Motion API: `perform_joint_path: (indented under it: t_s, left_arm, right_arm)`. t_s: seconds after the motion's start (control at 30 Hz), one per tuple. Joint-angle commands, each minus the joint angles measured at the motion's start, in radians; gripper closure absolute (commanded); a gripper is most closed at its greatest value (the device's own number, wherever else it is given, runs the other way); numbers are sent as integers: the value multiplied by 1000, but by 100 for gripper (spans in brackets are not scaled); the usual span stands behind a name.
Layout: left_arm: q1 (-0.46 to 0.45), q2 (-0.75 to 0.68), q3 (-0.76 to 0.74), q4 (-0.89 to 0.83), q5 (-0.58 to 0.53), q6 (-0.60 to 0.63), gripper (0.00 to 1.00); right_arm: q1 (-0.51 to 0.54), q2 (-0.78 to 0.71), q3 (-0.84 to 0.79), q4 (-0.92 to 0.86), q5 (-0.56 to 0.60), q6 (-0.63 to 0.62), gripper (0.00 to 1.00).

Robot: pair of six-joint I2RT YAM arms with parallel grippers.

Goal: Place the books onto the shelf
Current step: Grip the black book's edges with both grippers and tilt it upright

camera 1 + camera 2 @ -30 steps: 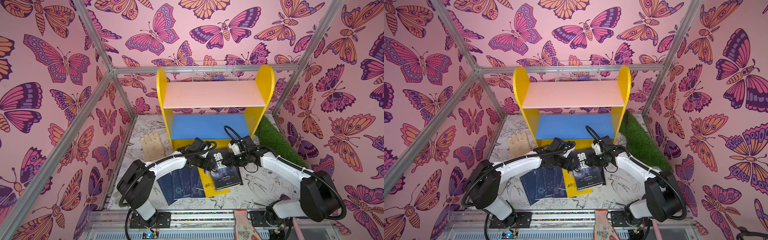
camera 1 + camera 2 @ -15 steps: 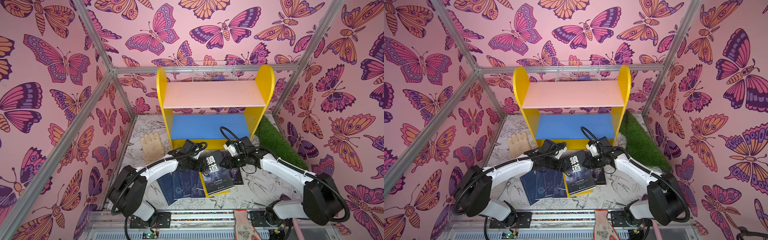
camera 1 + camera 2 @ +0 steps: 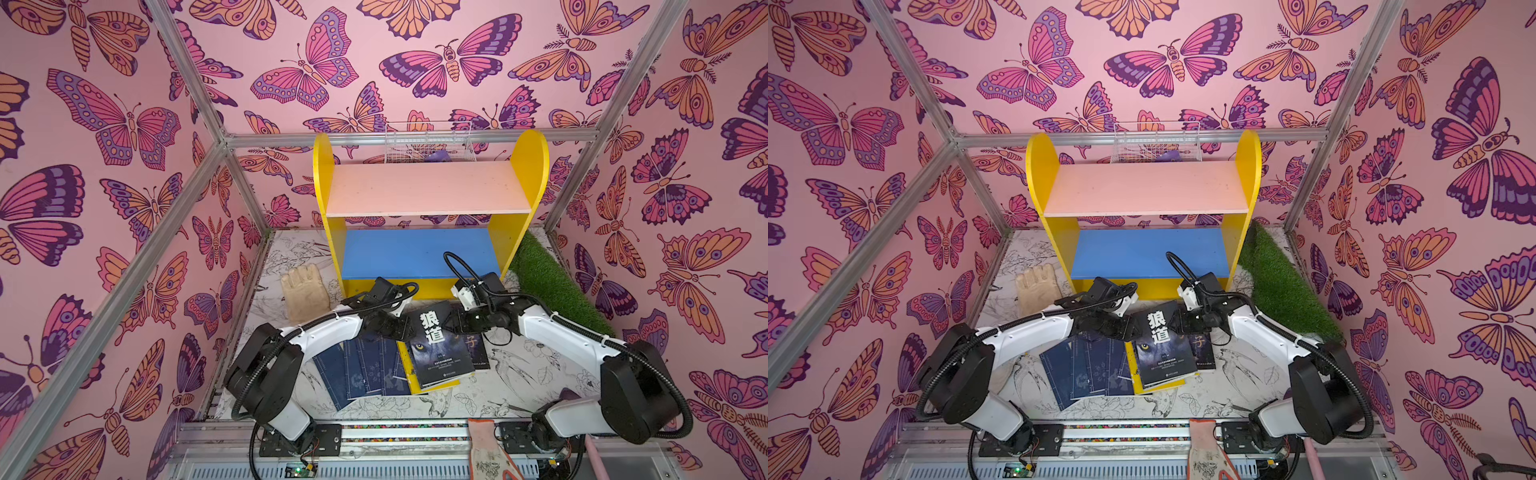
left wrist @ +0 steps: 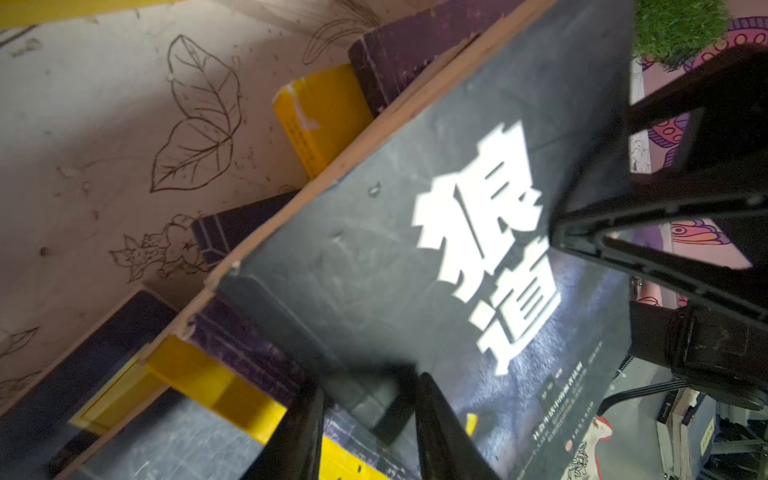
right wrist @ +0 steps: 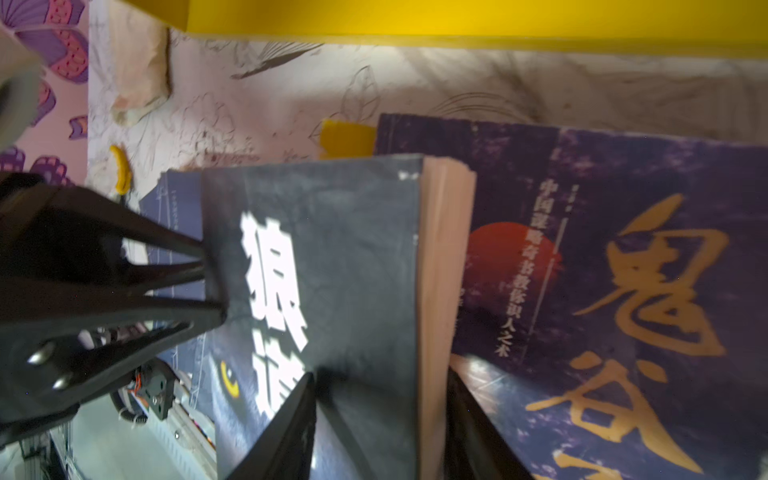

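A dark book with white characters and a wolf's eye lies tilted on top of the pile in front of the shelf. My left gripper is part open at its spine-side corner. My right gripper is part open at the opposite, page-edge side, one finger on the cover. Under and beside it lie navy books, a yellow book and a purple book with gold characters. Both shelf boards, pink and blue, are bare.
A beige glove lies left of the shelf. A strip of green turf runs along the right wall. A white wire basket stands behind the shelf. Another glove hangs over the front rail.
The left gripper drew back, then returned to the wolf book's left edge and partly closed there. The book shifted slightly left and now sits tilted between both grippers.
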Motion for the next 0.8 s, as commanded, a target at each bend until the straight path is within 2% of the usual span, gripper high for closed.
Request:
perform_joint_path:
  t_s: [0.0,0.2,0.3,0.4,0.47,0.53,0.57,0.63,0.7,0.73,0.77]
  left_arm:
    - [-23,35,33,16,54,5,62]
    - [-31,93,72,28,52,2,62]
    - [-31,115,81,28,42,6,64]
    - [-31,122,78,30,29,5,68]
    - [-31,117,74,33,26,5,68]
    - [-32,107,68,39,22,5,68]
    - [-32,101,65,41,17,3,68]
    - [-28,80,57,53,8,3,67]
    - [-17,49,38,81,17,-4,65]
    - [-7,32,24,104,30,-13,62]
    - [6,13,8,131,45,-24,55]
  right_arm:
    - [-58,-49,-43,48,-10,26,50]
    - [-81,-98,-102,139,-112,18,46]
    - [-80,-88,-115,175,-156,38,47]
    - [-80,-86,-123,213,-197,64,57]
    - [-81,-98,-123,225,-199,68,71]
    - [-81,-117,-111,203,-177,48,88]
    - [-81,-125,-102,187,-162,36,94]
    - [-81,-150,-85,150,-119,18,100]
    - [-81,-174,-70,126,-74,12,100]
    - [-83,-188,-65,120,-59,15,100]
    - [-84,-194,-60,118,-59,12,100]
